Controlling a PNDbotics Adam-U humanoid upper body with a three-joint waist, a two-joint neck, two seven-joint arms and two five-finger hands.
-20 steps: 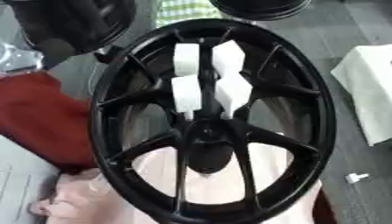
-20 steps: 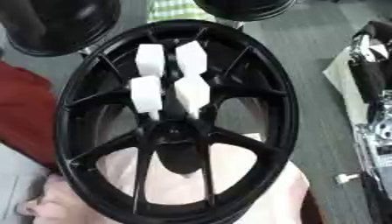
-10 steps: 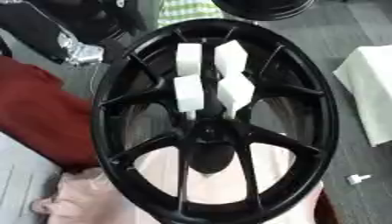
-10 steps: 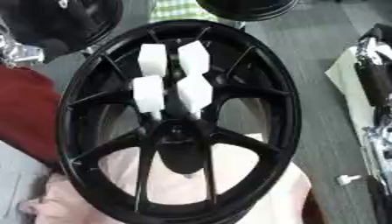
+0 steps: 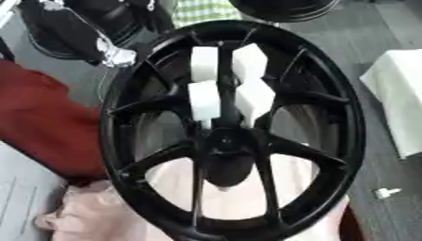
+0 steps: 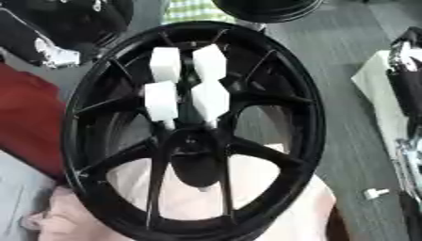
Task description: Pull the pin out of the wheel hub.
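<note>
A black spoked wheel [image 5: 124, 117] fills the middle of both views, lying on a pink cloth [image 5: 91, 216]. Its hub [image 5: 227, 141] sits at the centre. Several white blocks [image 6: 163, 100] are wedged between the upper spokes just above the hub. Below the hub there is a dark oval and a small pale tip [image 5: 221, 188]; I cannot make out a pin for sure. My left hand [image 5: 115, 55], black with a silver part, hangs over the wheel's upper left rim. My right hand [image 6: 408, 89] shows only as black and silver parts at the right edge, clear of the wheel.
A red cloth [image 5: 41, 122] lies left of the wheel and a white sheet [image 5: 400, 99] to the right. A second black rim [image 5: 284, 7] and a green checked piece [image 5: 202, 9] lie at the top. A small white bit [image 5: 385, 192] rests on the grey surface.
My left arm has moved right from the upper left edge to the wheel's upper left rim. The right arm has barely moved at the right edge. The wheel has stayed put.
</note>
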